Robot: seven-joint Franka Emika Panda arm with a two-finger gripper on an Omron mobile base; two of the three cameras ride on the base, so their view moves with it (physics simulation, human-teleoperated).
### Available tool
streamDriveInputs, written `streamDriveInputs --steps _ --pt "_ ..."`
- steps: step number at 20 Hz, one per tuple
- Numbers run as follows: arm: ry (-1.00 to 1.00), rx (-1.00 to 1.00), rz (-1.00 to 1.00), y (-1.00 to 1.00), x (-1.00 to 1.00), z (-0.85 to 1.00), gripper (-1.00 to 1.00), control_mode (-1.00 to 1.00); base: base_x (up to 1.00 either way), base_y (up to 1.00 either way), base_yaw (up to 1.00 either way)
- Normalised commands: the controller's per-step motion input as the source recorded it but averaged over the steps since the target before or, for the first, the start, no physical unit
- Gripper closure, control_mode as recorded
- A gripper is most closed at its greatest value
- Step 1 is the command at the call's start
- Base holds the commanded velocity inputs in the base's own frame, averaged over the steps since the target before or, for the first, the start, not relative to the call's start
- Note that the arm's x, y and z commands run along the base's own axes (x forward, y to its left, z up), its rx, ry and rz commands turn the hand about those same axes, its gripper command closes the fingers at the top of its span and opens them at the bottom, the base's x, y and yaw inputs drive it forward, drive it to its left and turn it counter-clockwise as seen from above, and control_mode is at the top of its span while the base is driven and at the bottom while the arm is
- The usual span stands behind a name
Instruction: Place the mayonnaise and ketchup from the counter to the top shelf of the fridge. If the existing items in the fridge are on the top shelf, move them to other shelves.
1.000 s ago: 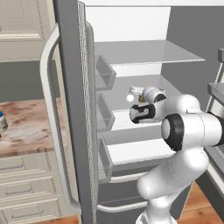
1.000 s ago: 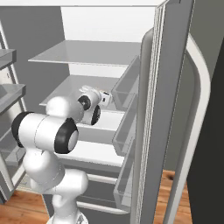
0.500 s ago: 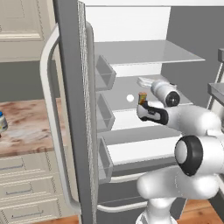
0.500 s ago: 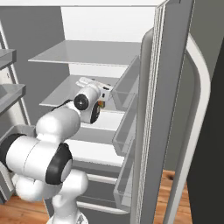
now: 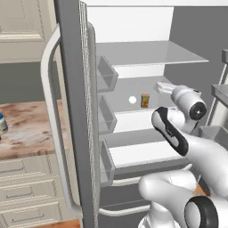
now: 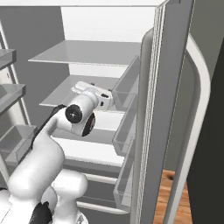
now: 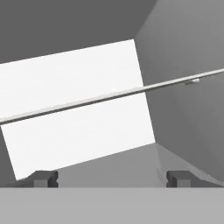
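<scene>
My gripper (image 7: 111,178) is open, its two fingertips (image 7: 43,178) far apart with nothing between them. It hovers inside the open fridge at the level of the middle shelf (image 5: 129,87), just right of a small orange-brown item (image 5: 144,100) that stands on that shelf, apart from it. The gripper (image 5: 160,87) points into the fridge, and the hand view looks along a shelf edge (image 7: 109,97) at the white back wall. Nothing stands on the top shelf (image 5: 147,53). Ketchup is out of view. A pale jar with blue on it (image 5: 2,124) stands on the counter; whether it is the mayonnaise I cannot tell.
The open fridge door (image 5: 73,111) with its door bins (image 5: 107,73) stands left of the shelves. The other door (image 6: 153,109) rises on the right. A marble-topped counter (image 5: 26,131) with drawers lies to the far left. A small white round spot (image 5: 132,100) shows beside the orange-brown item.
The jaws opened and let go of the orange-brown item, which now stands alone on the middle shelf. The hand has drawn back to the right, away from it.
</scene>
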Motion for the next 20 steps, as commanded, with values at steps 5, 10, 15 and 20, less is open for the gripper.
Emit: streamDriveInputs --steps 5,10,15,20 --pt "0.12 -0.02 -0.07 0.0 -1.0 0.35 -1.0 -1.0 0.0 0.0 0.0" --pt "0.24 -0.01 -0.05 -0.01 -1.0 0.28 -1.0 -1.0 0.0 0.0 0.0" --pt "0.4 0.04 -0.09 -0.01 -1.0 0.4 -1.0 -1.0 0.0 0.0 0.0" --pt "0.61 0.02 -0.06 0.1 -0.98 0.36 -1.0 -1.0 0.0 0.0 0.0"
